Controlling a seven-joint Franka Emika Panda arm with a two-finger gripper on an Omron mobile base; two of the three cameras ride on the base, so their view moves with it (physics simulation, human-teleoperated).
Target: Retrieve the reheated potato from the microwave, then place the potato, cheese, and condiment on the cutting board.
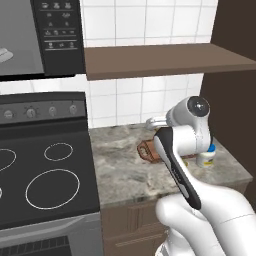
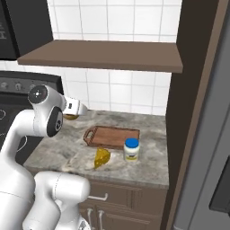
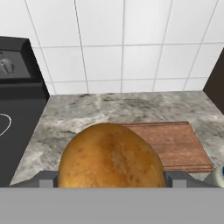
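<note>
Hand view shows the potato [image 3: 110,156] gripped between the wide-spread end effector [image 3: 110,177] fingers above the counter [image 3: 61,127], seemingly short of the board [image 3: 173,142]; early release could roll it off

My arm [image 1: 200,200] was all glossy white shell, chunky rounded segments like stacked tubes. A long black strip ran down the side of one link [image 1: 176,167], and each joint cap [image 2: 38,95] was a dark grey disc with a small pale dot in the middle. The wrist end [image 2: 75,108] looked lighter and kinda silvery.
</note>
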